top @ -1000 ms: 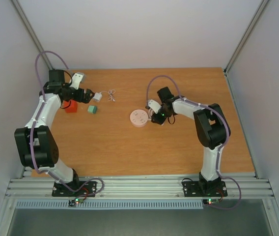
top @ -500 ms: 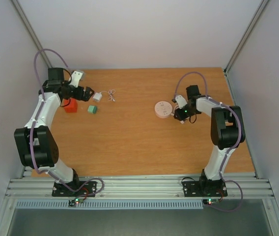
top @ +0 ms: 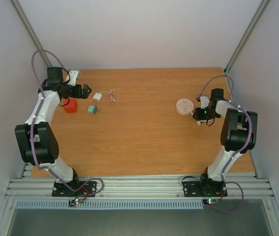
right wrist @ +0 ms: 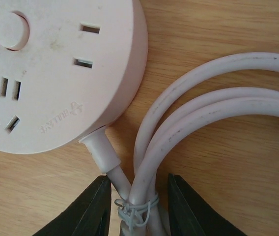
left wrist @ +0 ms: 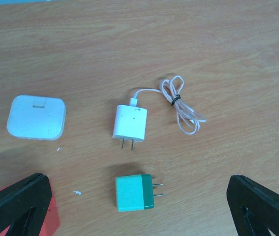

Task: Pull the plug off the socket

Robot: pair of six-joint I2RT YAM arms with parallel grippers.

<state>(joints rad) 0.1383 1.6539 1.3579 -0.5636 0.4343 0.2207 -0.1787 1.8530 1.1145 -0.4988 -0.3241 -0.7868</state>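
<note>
Top view: the socket (top: 184,106) lies on the counter (top: 139,142) at the far right, just beside the right gripper (top: 199,116). The left gripper (top: 86,91) hovers at the far left.

Left wrist: its jaws gape wide above a white plug (left wrist: 129,122) and a green adapter (left wrist: 134,192), both lying loose.

Right wrist: the jaws clamp the socket's bundled cord (right wrist: 143,179).

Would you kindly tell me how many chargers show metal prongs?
2: the white charger with its cable, and the teal charger below it in the left wrist view. Others may hide theirs.
</note>
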